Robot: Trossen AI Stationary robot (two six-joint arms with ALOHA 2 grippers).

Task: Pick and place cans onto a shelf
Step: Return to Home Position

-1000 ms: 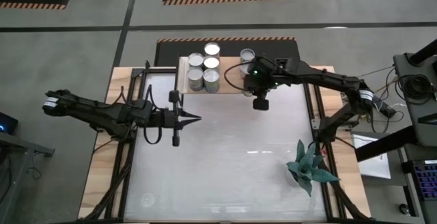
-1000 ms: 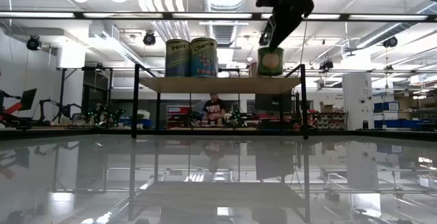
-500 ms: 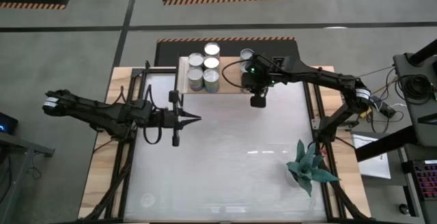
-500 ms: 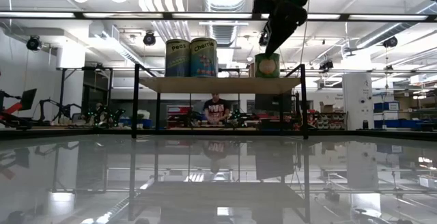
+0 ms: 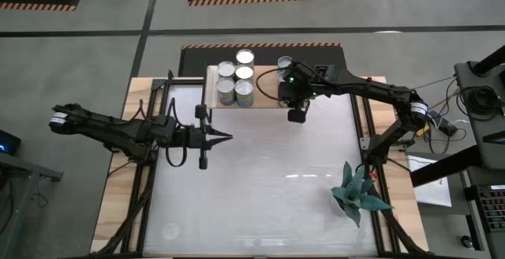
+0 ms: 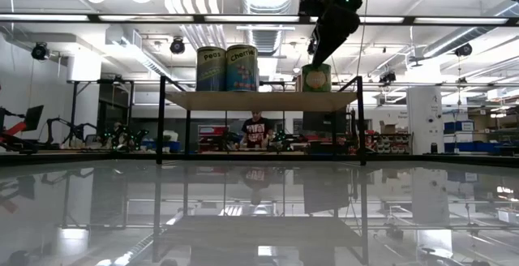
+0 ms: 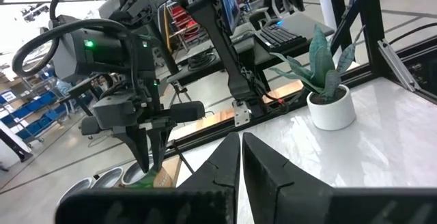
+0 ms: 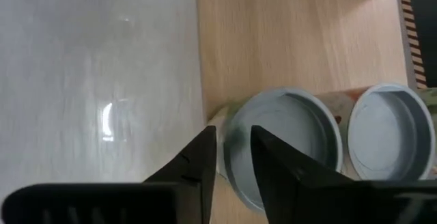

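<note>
Your right gripper [image 5: 293,93] is hovering over the shelf [image 5: 264,91], fingers [image 8: 273,166] straddling a can's [image 8: 283,142] rim with a gap showing, so they are apparently letting go; the can is standing on the board beside another. More cans [image 5: 235,81] are grouped at the shelf's other end. Your left gripper [image 5: 225,137] is waiting clenched and empty over the table [image 5: 260,180].

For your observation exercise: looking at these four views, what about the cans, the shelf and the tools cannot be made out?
- High view: the can under the right tool is hidden by the arm.
- Right wrist view: the near can is partly covered by the fingers.
- Low view: the shelf shows three cans; those behind are hidden.
</note>
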